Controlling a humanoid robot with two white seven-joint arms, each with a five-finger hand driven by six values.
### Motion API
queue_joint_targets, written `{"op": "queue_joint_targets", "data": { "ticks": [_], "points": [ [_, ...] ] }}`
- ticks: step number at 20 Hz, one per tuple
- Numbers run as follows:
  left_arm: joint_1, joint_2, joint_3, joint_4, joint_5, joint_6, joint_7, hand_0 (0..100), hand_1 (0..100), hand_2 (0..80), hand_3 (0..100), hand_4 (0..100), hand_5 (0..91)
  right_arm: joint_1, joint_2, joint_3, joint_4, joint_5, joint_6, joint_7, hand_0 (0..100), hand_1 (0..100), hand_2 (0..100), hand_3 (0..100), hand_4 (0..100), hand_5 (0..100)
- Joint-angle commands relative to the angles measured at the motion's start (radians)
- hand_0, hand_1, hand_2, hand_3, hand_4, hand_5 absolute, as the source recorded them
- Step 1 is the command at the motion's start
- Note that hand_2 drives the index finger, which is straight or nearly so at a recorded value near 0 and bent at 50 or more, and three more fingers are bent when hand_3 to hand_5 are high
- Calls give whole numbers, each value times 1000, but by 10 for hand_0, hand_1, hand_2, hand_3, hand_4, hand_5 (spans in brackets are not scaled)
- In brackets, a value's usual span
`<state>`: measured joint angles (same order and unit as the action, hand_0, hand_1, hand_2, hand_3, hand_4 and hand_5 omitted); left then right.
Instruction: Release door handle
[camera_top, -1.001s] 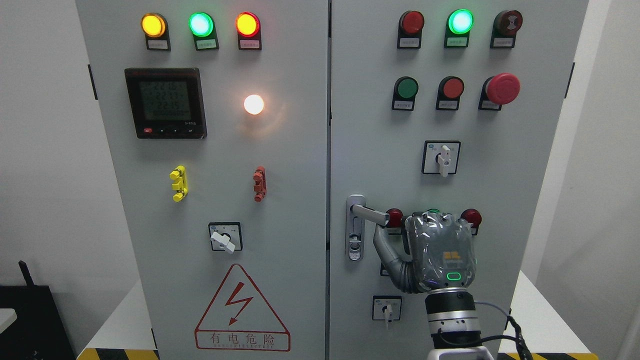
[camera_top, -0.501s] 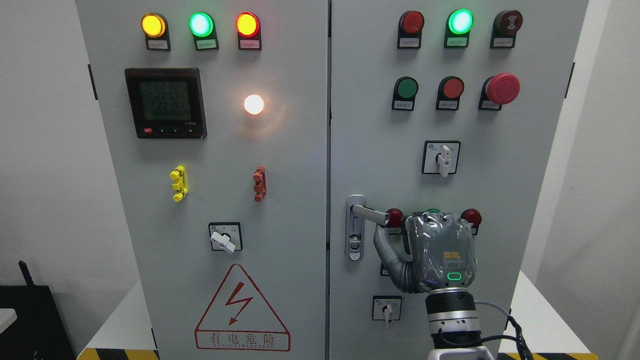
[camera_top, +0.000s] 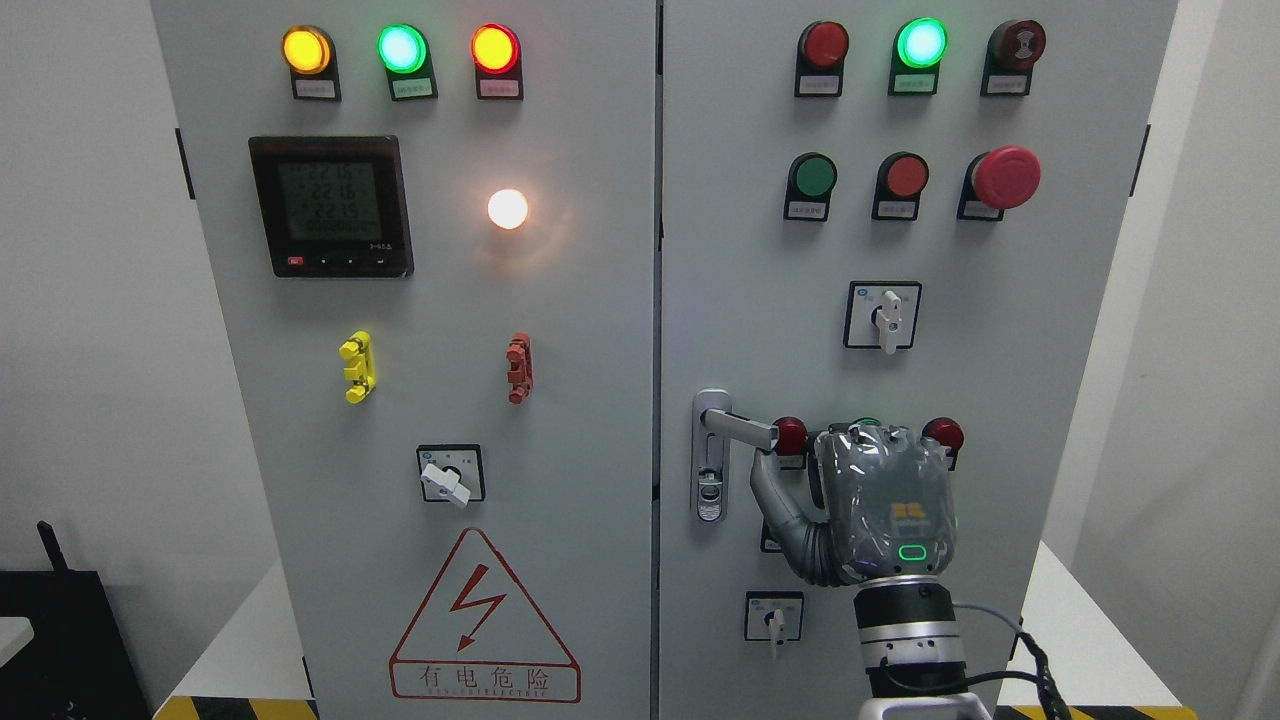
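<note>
The right hand (camera_top: 880, 505) shows mostly its back, so most of its fingers are hidden. It covers a green lamp and part of the red lamp (camera_top: 943, 436) beside it. Small button labels are perhaps too blurred to read.

Cabinet (camera_top: 560, 300): light grey. Left door, top row lamps: amber (camera_top: 306, 50), green (camera_top: 401, 47), orange-red (camera_top: 495, 48); white lamp (camera_top: 507, 209) lit below. Meter (camera_top: 331, 206): black frame, grey-green display. Clips: one yellow (camera_top: 356, 367), one red-brown (camera_top: 519, 368). Warning triangle (camera_top: 484, 618): red outline, red bolt. Right door: red mushroom button (camera_top: 1006, 177), green button (camera_top: 812, 176), silver door handle (camera_top: 738, 427). Right hand (camera_top: 880, 505): grey with a clear glossy cover, orange mark, green light. Base stripe (camera_top: 235, 708): yellow and black
</note>
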<state>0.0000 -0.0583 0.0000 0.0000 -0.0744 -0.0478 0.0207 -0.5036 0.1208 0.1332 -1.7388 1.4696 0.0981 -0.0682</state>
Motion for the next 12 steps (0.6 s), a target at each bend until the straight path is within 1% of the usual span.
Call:
{"op": "queue_joint_targets", "data": {
  "ticks": [1, 10, 12],
  "points": [
    [-3, 0, 2, 11, 1, 0, -1, 120, 389, 0, 0, 0, 0, 5, -1, 6, -10, -8, -3, -7, 561, 67, 989, 1000, 1000, 964],
    [-3, 0, 2, 9, 1, 0, -1, 120, 389, 0, 0, 0, 0, 42, -4, 12, -30, -8, -18, -7, 563, 67, 987, 1000, 1000, 963],
    [-3, 0, 2, 11, 1, 0, -1, 120, 389, 0, 0, 0, 0, 43, -3, 12, -30, -8, -18, -13, 564, 66, 987, 1000, 1000, 963]
  ]
}}
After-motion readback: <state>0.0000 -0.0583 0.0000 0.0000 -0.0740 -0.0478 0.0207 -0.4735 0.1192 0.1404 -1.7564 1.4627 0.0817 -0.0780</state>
